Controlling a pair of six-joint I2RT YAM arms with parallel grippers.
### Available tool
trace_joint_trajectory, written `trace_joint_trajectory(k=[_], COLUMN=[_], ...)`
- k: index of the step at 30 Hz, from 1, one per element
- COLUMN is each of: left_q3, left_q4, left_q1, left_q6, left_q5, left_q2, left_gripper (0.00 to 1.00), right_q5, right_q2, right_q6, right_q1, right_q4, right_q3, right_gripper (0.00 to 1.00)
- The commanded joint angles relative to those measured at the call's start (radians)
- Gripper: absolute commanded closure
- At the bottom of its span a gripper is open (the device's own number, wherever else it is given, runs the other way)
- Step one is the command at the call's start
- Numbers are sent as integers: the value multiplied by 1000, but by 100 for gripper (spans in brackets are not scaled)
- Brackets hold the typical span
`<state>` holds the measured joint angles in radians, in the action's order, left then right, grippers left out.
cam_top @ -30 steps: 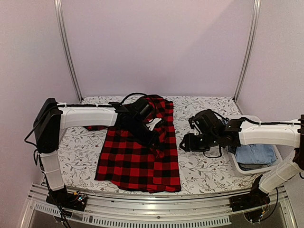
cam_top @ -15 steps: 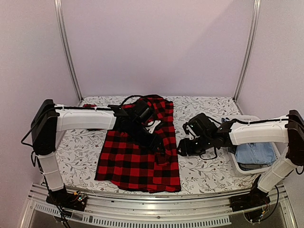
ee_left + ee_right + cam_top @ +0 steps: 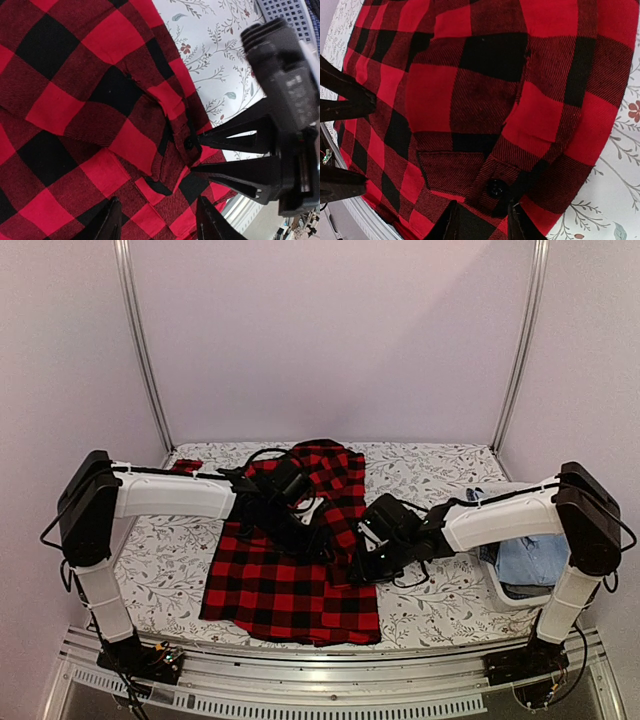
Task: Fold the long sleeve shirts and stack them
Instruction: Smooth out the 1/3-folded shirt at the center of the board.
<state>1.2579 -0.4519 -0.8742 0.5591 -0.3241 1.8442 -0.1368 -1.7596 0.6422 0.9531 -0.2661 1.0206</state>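
Observation:
One long sleeve shirt [image 3: 280,580], red-and-black check, lies spread on the flowered table. My left gripper [image 3: 318,540] hovers over its right half. In the left wrist view it [image 3: 159,222] is open, with nothing between its fingers and cloth [image 3: 75,100] below. My right gripper [image 3: 358,565] is at the shirt's right edge. Its two fingers [image 3: 235,142] flank a folded cuff [image 3: 187,142] that carries a black button [image 3: 496,188]. In the right wrist view the gripper [image 3: 484,222] stands partly open, and the cuff cloth lies between the tips.
A white basket [image 3: 497,585] holding blue denim clothes [image 3: 535,560] stands at the table's right side, under the right arm. A bit of red cloth [image 3: 185,467] shows behind the left arm. Metal frame posts [image 3: 140,340] rise at the back corners.
The right arm has moved down and slightly left from just beside the shirt to the shirt's right edge, and its jaws have narrowed. The left gripper has opened and let go of the cloth.

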Motion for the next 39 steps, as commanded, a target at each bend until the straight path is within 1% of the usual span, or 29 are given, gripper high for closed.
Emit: trace_joint_trajectory(k=[1,10,15,20,24,26,30,33,36,39], left_q3=[-22,-53,-69,-86,-107,-117,-137,-149,-160,-172], left_q4=[32,47,57,65,79,85,101,107,112,125], left_q1=[18,23,26,30,37,41,46,51,55,59], left_q6=[11,12,13,10,7,7,6,4,-1,-4], left_q5=[9,9,7,7,4,1,-5,-10,-7,-10], left_q2=[-29,-44,-55,-69,-85,-90,-103,-110,-115,-120], left_gripper=[50,51,51,51,51,51,51,51,51,51], right_q5=[1,58,98,131,129,127,125,131,131,125], right_q2=[-43,-75,-70,-100,-120,-130,-144,-131,-104,-81], right_q6=[36,59,72,75,76,74,70,56,29,1], right_q1=[10,35,38,45,49,50,53,58,60,69], right_q4=[-6,-75,-96,-134,-136,-141,-180,-243,-317,-389], right_q3=[19,56,66,105,128,139,176,210,231,241], right_gripper=[69,69,68,65,65,68,86,95,100,100])
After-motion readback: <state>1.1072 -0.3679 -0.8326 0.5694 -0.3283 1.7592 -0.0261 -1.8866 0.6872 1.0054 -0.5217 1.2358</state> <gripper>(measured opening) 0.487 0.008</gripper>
